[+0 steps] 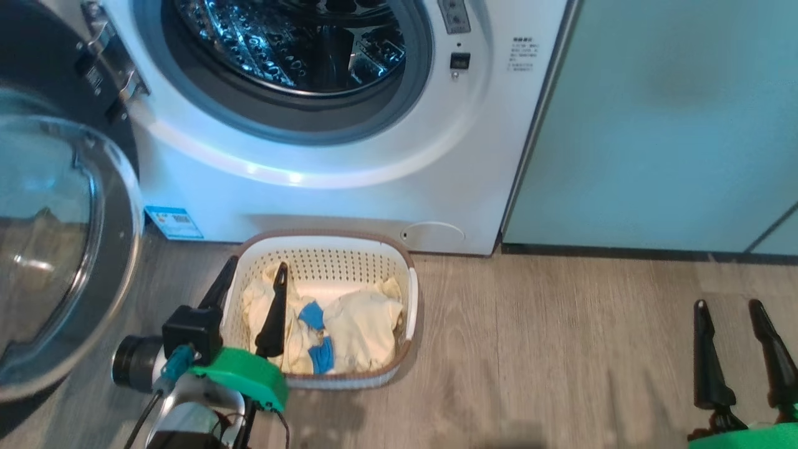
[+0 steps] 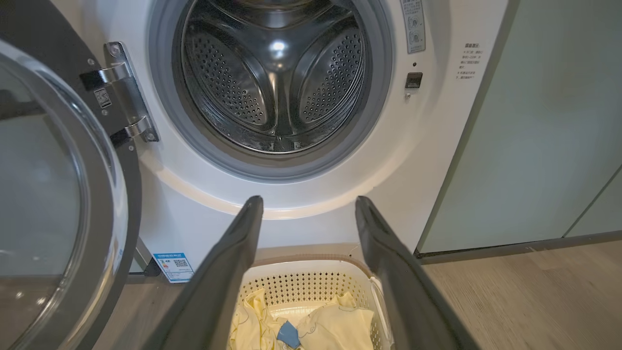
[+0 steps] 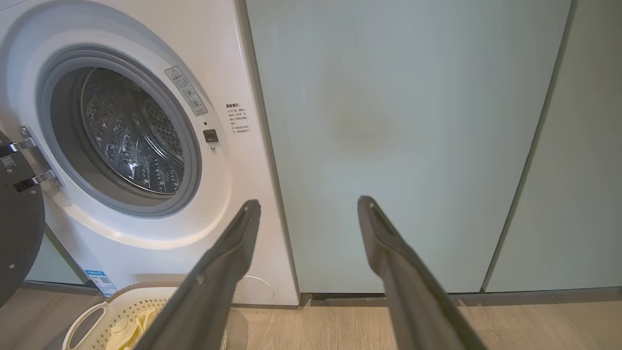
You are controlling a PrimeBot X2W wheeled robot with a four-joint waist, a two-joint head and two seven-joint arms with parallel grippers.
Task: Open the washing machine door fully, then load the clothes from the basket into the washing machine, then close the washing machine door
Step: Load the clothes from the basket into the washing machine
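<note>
The white washing machine (image 1: 349,199) stands open, its steel drum (image 2: 277,82) bare inside. Its round black door (image 1: 56,249) with the domed glass hangs swung out at the left. On the floor in front sits the cream basket (image 1: 324,249) holding pale yellow and blue clothes (image 1: 361,324). My left gripper (image 1: 257,265) is open above the basket's left half, one finger over the clothes, one outside the rim; nothing is between them. The right gripper (image 1: 729,304) is open over bare floor at the lower right, and in the right wrist view (image 3: 308,204) it faces the cabinet.
Pale green cabinet doors (image 1: 654,125) stand to the right of the washer. Wood-look floor (image 1: 548,349) stretches between the basket and my right gripper. A blue energy sticker (image 1: 174,222) sits low on the washer's front, near the open door's edge.
</note>
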